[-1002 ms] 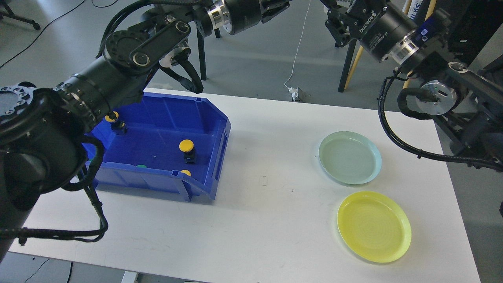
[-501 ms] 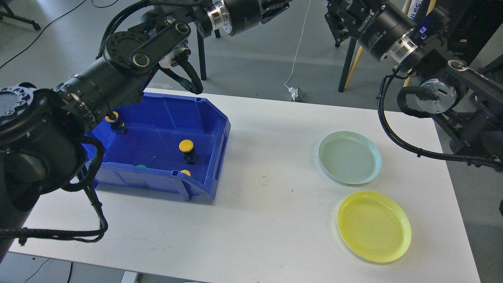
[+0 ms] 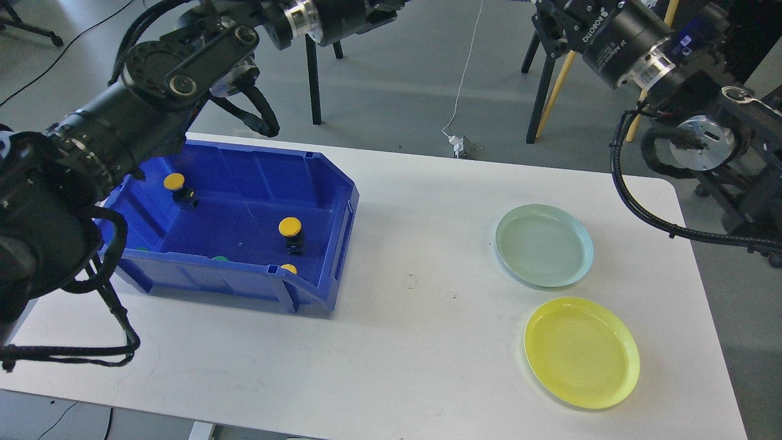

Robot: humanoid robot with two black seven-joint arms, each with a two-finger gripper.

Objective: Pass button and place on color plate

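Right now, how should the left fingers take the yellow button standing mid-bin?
Probably from straight above: the yellow button stands upright in the blue bin, walls apart from it. Close on the black body under its wider yellow cap, so the cap's overhang resists slipping.

Both arms run off the top edge, hiding each gripper.

a bin (image 3: 317,177) stands on the left part of the table (image 3: 415,342), with several buttons (image 3: 291,227) inside it. two plates lie on the right part, one plate (image 3: 544,244) behind the other plate (image 3: 581,352).
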